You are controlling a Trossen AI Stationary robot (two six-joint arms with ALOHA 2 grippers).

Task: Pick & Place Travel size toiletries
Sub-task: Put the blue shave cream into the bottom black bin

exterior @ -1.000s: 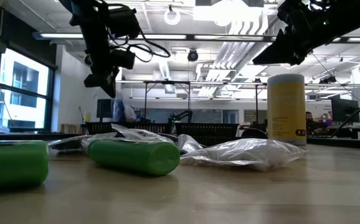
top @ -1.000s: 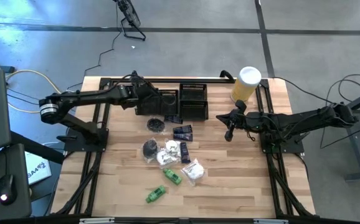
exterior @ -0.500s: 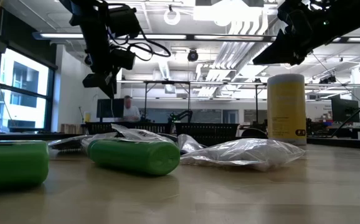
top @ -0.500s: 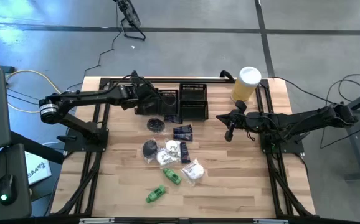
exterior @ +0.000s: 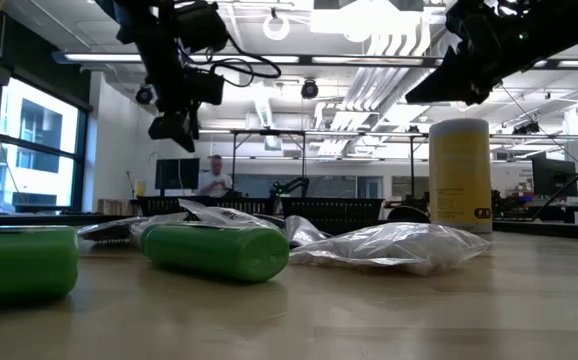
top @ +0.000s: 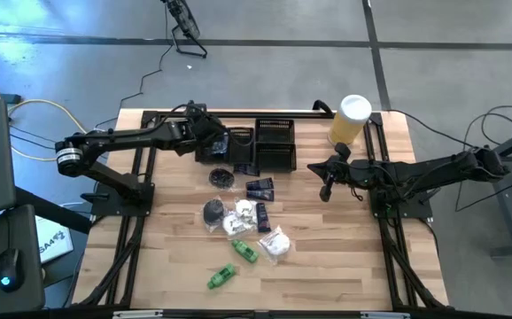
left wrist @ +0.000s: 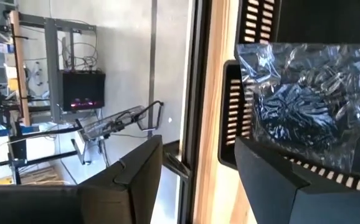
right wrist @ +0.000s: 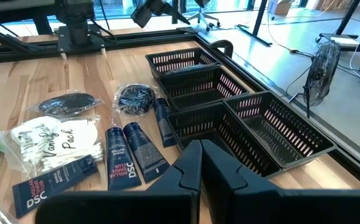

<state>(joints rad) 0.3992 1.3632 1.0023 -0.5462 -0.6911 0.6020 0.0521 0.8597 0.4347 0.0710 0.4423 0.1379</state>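
Left end effector (left wrist: pixel 195 180): fingers spread, holding nothing, over the black tray (left wrist: pixel 255 18).
Clear packet (left wrist: pixel 304 99): in tray, just ahead of it.
Right end effector (right wrist: pixel 200 163): pinched closed, empty.

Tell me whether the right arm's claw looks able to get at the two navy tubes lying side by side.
Probably yes: the right claw, shut, hangs above the table beside the navy tubes, which lie flat on bare wood, uncovered, beside the mesh trays.

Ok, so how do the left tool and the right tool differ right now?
The left tool is open; the right tool is shut. The left tool hangs over a black mesh tray, where a clear packet with dark contents lies; the right tool hangs over bare table near the yellow cylinder. Shared: neither tool holds anything.
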